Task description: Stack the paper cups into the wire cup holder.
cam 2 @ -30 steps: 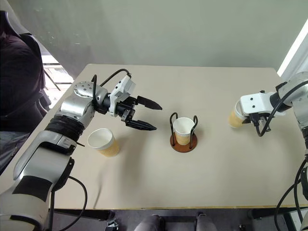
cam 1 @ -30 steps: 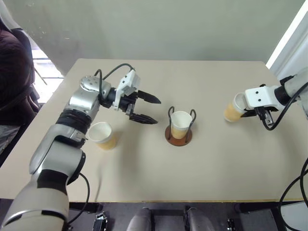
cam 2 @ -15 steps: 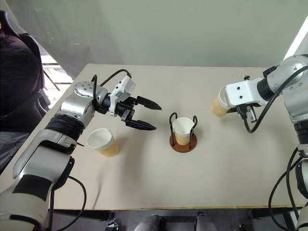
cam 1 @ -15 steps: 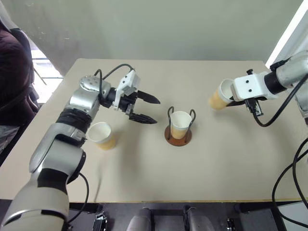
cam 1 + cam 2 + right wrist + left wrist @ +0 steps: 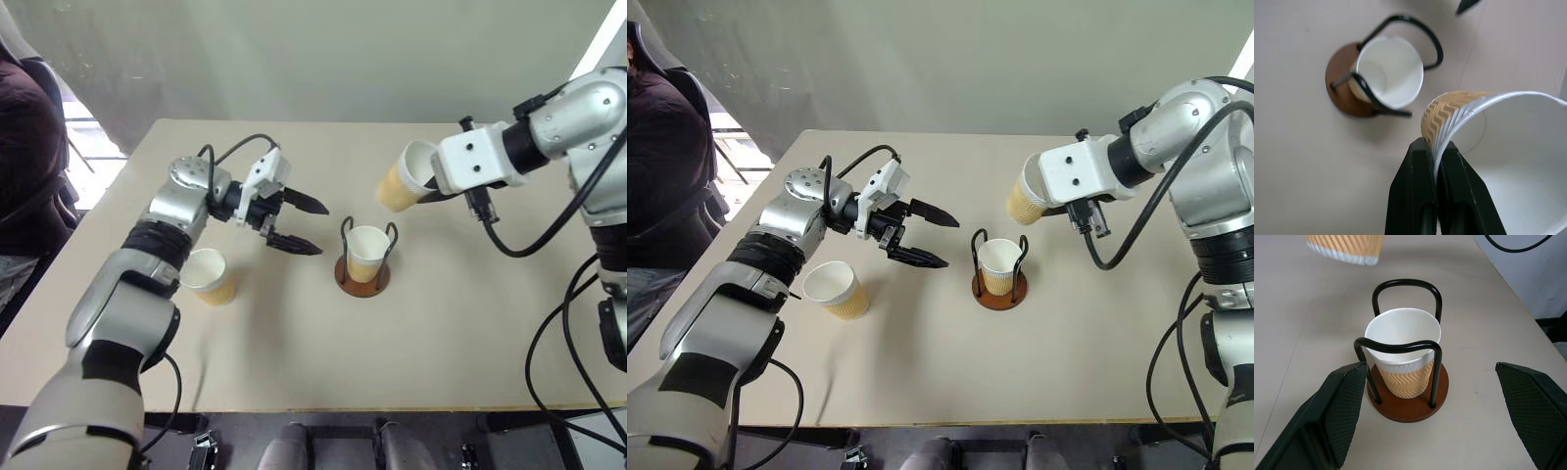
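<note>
on the left of the bench [image 5: 470, 333] one paper cup [image 5: 208, 275] stood upright beside my left arm, and my left gripper [image 5: 297, 223] hung with its jaws spread wide, aimed at the wire cup holder [image 5: 363, 257]. the holder sat mid-bench with a second cup [image 5: 367, 251] inside its loops. my right gripper [image 5: 1434, 188] had its jaws pinched on the rim of a third cup [image 5: 405, 177], tilted in the air just right of the holder.

Cups [image 5: 1403, 350]: matt paper, smooth white inside, ribbed zigzag orange band. Holder [image 5: 1409, 401]: thin glossy black wire loops, matt rust-brown disc base. Tabletop [image 5: 470, 323]: smooth matt beige. Left gripper [image 5: 1435, 416] fingers [image 5: 1344, 406]: black, cross-hatched pads.
</note>
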